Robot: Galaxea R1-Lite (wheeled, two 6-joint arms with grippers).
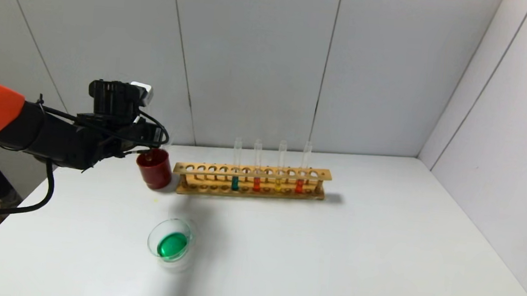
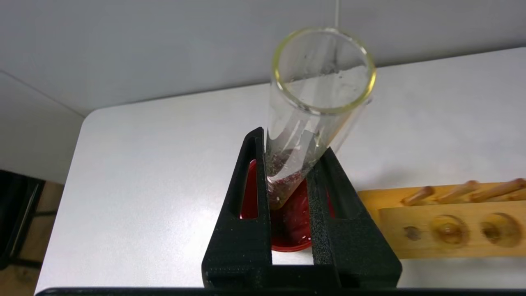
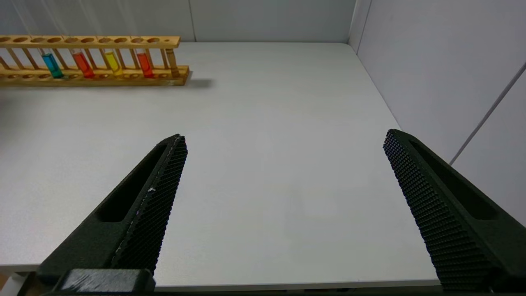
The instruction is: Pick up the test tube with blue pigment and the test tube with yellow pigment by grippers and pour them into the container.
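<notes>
My left gripper (image 1: 151, 148) (image 2: 292, 142) is shut on an empty clear test tube (image 2: 316, 102). It holds the tube tilted, bottom end down, over the mouth of the dark red cup (image 1: 154, 170) (image 2: 287, 236). A faint trace sits in the tube's bottom. The clear glass container (image 1: 152, 233) stands nearer me on the table and holds green liquid. A tube with yellow liquid (image 1: 278, 184) (image 3: 112, 62) stands in the wooden rack (image 1: 252, 170). No bright cyan-blue tube shows outside the rack. My right gripper (image 3: 284, 135) is open and empty, well above the table's near right part.
The rack (image 3: 90, 40) (image 2: 444, 218) also holds a teal tube (image 1: 235, 182) and two orange-red tubes (image 1: 256, 183). The red cup stands just off the rack's left end. Grey walls close the back and the right side.
</notes>
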